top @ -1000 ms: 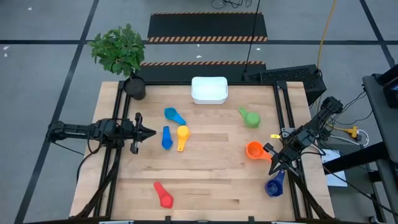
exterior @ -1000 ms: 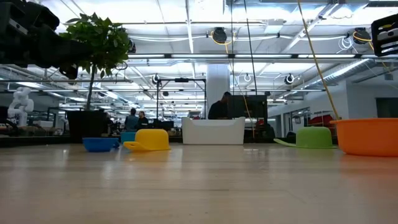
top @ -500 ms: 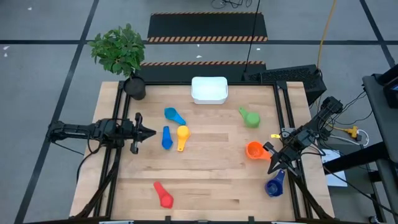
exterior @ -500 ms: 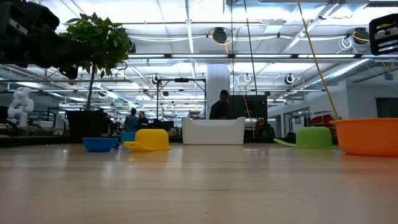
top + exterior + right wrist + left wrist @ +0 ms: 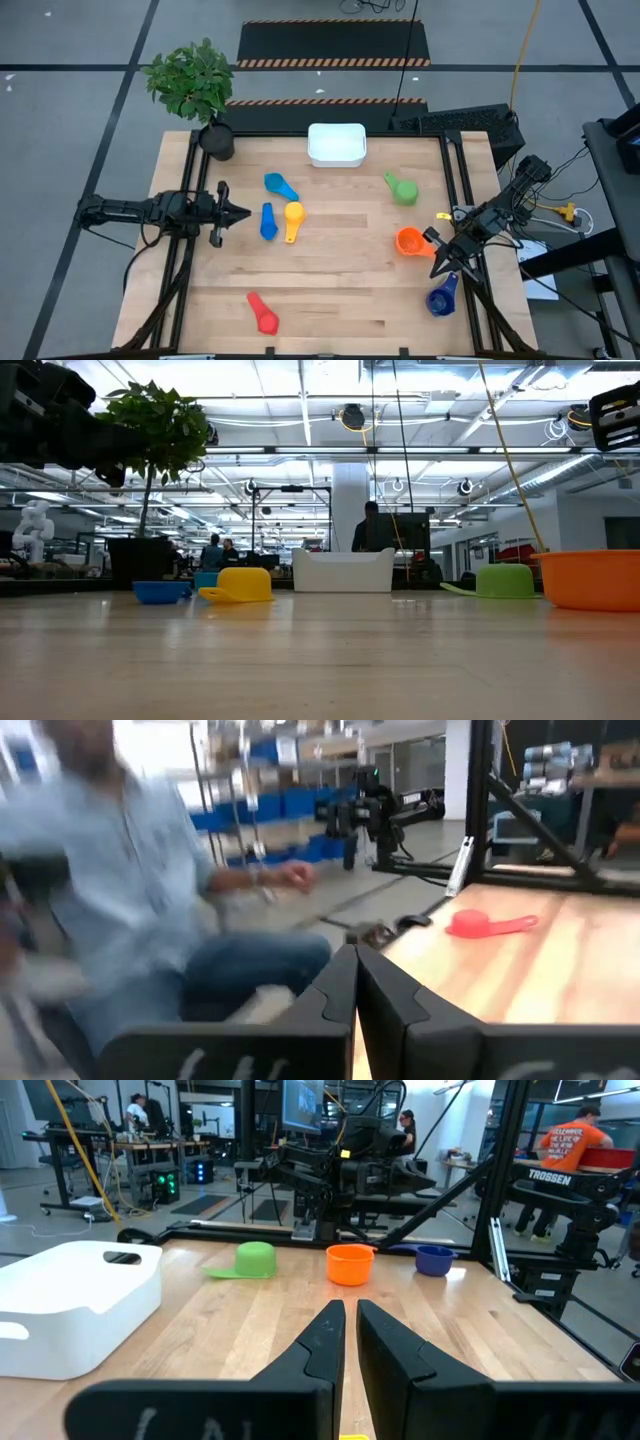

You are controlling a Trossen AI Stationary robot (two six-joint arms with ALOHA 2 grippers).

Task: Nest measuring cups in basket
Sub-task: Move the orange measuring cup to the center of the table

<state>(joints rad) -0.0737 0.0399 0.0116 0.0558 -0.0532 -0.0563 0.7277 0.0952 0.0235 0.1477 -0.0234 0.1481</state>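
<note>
— Wooden bench fills my overhead feed, with a potted plant at its far left corner. Where's the basket?

— White basket sits at the far edge, middle, nothing in it. I see the cups scattered: light blue cup, blue cup and yellow cup near the centre, green cup to the right, orange cup beside my right tool, dark blue cup at the near right edge, red cup near the front.

— And the tools?

— Left tool hovers at the left side, fingers nearly together, holding nothing. Right tool is fully closed, empty, between orange and dark blue. A person shows beyond it.
</note>
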